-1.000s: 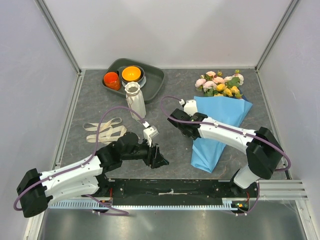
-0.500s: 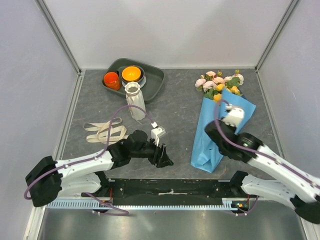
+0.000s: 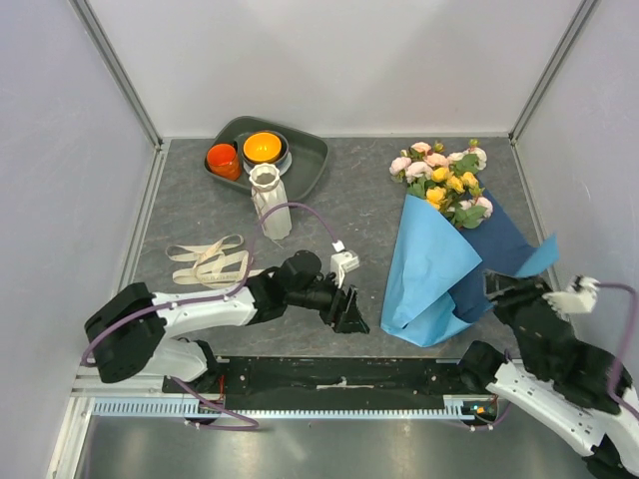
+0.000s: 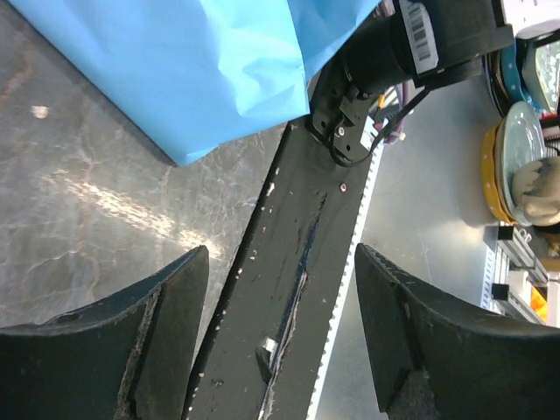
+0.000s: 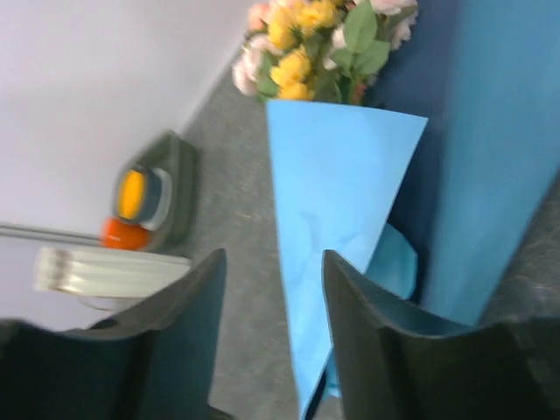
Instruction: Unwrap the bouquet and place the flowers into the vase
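No words, brand names or numbers can be read anywhere. The only marking is a small white sticker (image 4: 422, 39) printed with a black barcode. It shows in the left wrist camera, on the black robot arm joint (image 4: 385, 61) at the top of that view, and any characters beside the bars are too small to make out. The cream ribbon (image 3: 210, 261), lying loose, shows no legible print from above.
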`<action>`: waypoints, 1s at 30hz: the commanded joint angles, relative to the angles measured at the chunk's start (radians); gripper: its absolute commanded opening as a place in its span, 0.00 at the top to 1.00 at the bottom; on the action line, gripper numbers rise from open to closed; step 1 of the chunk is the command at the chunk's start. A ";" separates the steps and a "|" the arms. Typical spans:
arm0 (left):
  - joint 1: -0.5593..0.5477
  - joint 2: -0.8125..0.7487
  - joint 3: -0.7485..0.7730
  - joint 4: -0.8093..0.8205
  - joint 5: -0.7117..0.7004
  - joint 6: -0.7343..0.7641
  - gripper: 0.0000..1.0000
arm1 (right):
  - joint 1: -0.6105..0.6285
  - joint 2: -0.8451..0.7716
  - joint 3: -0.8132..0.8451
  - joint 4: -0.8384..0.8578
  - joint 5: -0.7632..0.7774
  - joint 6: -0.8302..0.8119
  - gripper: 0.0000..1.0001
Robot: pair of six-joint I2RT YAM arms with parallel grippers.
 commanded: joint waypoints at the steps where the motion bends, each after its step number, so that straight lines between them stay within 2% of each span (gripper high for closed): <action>1: -0.054 0.055 0.067 0.050 0.041 -0.029 0.26 | 0.000 -0.203 0.042 -0.061 0.070 0.106 0.39; 2: -0.065 0.067 0.074 0.052 0.039 -0.029 0.28 | 0.000 -0.180 0.077 -0.118 0.100 0.106 0.31; 4: -0.100 0.078 0.106 0.053 0.038 -0.025 0.30 | 0.001 -0.127 0.151 -0.101 0.110 0.000 0.24; 5: -0.113 0.089 0.120 0.053 0.030 -0.023 0.30 | 0.001 -0.084 0.163 -0.055 0.108 -0.081 0.17; 8: -0.160 0.115 0.180 0.039 0.004 -0.002 0.31 | 0.003 0.027 0.191 0.098 0.047 -0.302 0.12; 12: -0.173 0.098 0.238 -0.017 -0.060 0.013 0.33 | 0.004 0.241 0.239 0.103 0.032 -0.322 0.02; 13: -0.173 0.083 0.236 -0.033 -0.077 0.014 0.33 | 0.003 0.325 0.243 0.102 0.022 -0.321 0.02; 15: -0.173 0.029 0.225 -0.050 -0.131 0.021 0.33 | 0.003 0.393 0.228 0.105 -0.007 -0.276 0.02; 17: -0.173 -0.008 0.214 -0.080 -0.189 0.030 0.32 | 0.003 0.452 0.147 0.163 -0.039 -0.255 0.02; 19: -0.173 -0.070 0.194 -0.111 -0.233 0.033 0.31 | 0.001 0.466 0.073 0.279 -0.114 -0.264 0.02; 22: -0.174 -0.152 0.165 -0.143 -0.283 0.029 0.30 | -0.008 0.487 -0.030 0.340 -0.168 -0.236 0.02; 30: -0.174 -0.299 0.108 -0.244 -0.375 0.015 0.28 | -0.153 0.451 -0.209 0.360 -0.346 -0.161 0.02</action>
